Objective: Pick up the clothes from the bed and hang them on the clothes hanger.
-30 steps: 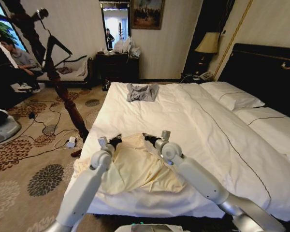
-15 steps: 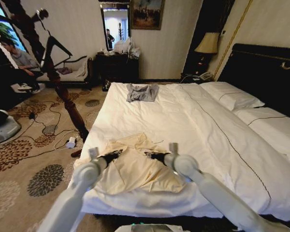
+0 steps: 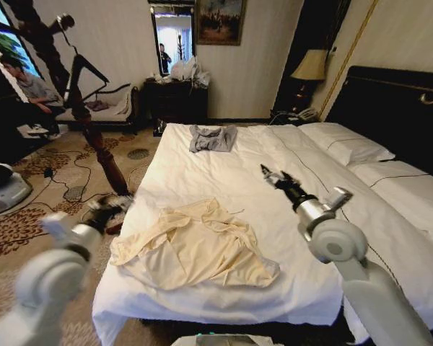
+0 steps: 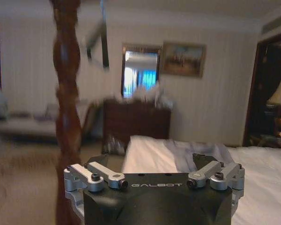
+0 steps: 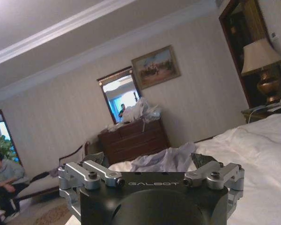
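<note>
Both pincers were held spread and empty: the left gripper (image 3: 112, 207) was raised off the bed's near left edge, beside the coat stand (image 3: 94, 137), and the right gripper (image 3: 272, 176) was lifted over the white sheet of the bed (image 3: 332, 216). Between them the clothes (image 3: 195, 245) were left crumpled near the foot of the bed, released. The clothes hanger (image 3: 83, 72) was seen hung on the stand. A one-sided grasp could be judged likely to leave the shirt bunched and dragging.
</note>
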